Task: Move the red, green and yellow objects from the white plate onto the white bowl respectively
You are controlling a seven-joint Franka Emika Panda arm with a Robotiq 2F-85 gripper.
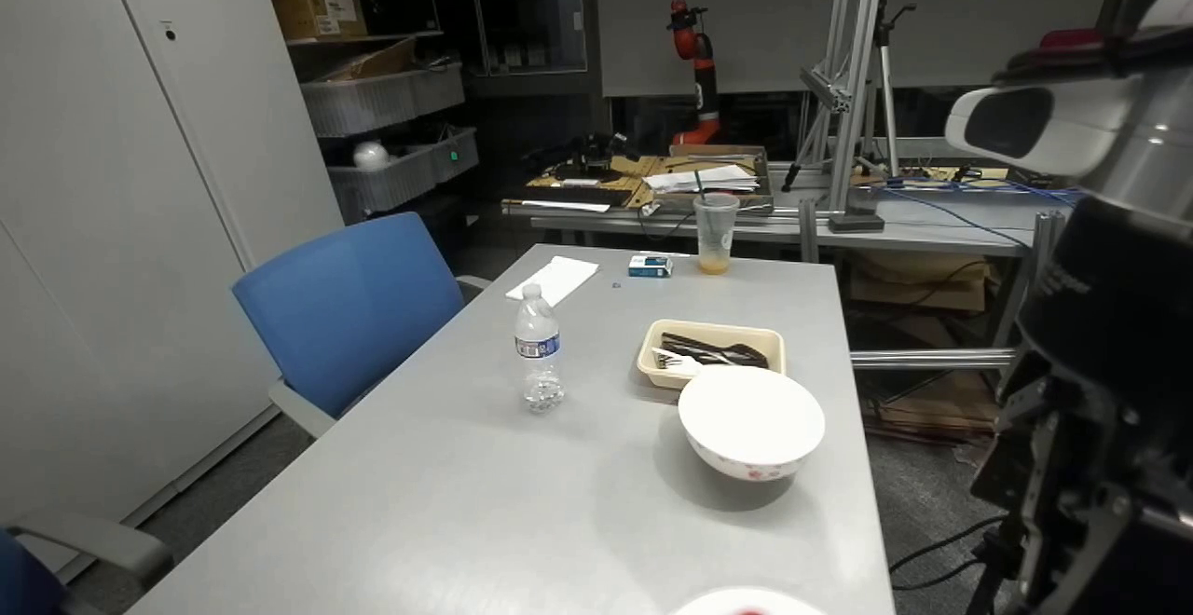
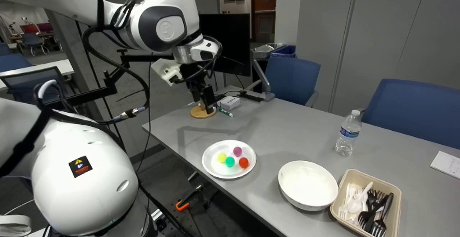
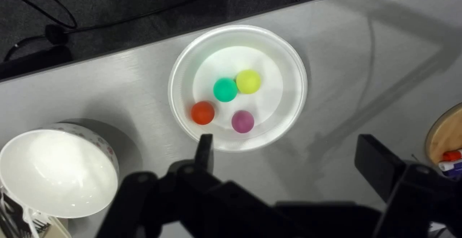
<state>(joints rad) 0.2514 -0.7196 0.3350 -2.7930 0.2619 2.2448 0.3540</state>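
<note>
White plate (image 3: 294,86) open from above. Green ball (image 3: 225,89) and yellow ball (image 3: 248,82) touch, blocking entry between those 2. Bare table (image 3: 151,86) separates plate and white bowl (image 3: 57,173); cutlery tray (image 2: 396,208) crowds bowl opposite the plate.

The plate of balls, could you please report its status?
Gripper open, nothing held. Red ball, green ball, yellow ball on plate, none in bowl. Purple ball there too, possibly in the way.

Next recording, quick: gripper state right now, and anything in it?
Gripper: open, jaws spread wide apart, holding nothing.
</note>
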